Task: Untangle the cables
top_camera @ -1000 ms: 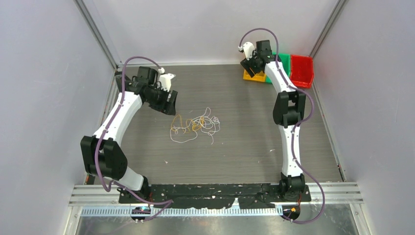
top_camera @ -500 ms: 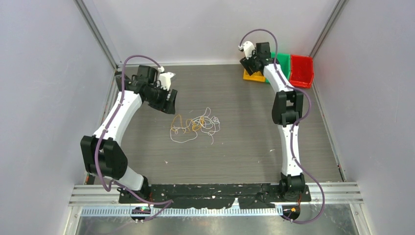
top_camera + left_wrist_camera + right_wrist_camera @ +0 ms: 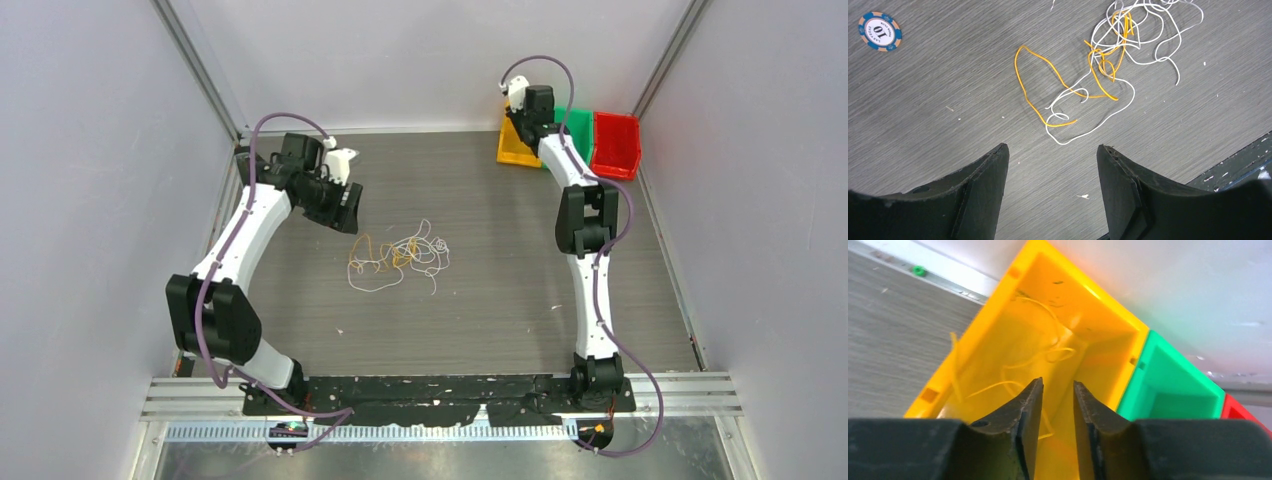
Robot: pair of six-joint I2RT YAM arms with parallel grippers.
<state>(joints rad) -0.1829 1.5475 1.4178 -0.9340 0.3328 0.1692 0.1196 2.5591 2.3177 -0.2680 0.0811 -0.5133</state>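
Top view: the cables (image 3: 398,257) lie knotted mid-worktop (image 3: 500,300), orange and white strands interlaced. The left gripper (image 3: 345,210) hangs near their far-left side. The right gripper (image 3: 515,125) is over the yellow bin (image 3: 517,152), well apart from the tangle.

Left wrist: the left gripper (image 3: 1052,150) is released, jaws wide, nothing between them, with the cables (image 3: 1108,65) just ahead.

Right wrist: the right gripper (image 3: 1058,385) shows a narrow gap and nothing seen in it. A yellow cable (image 3: 1038,357) lies in the bin (image 3: 973,335).

Judgement: one strand sorted; most of the untangling is left.
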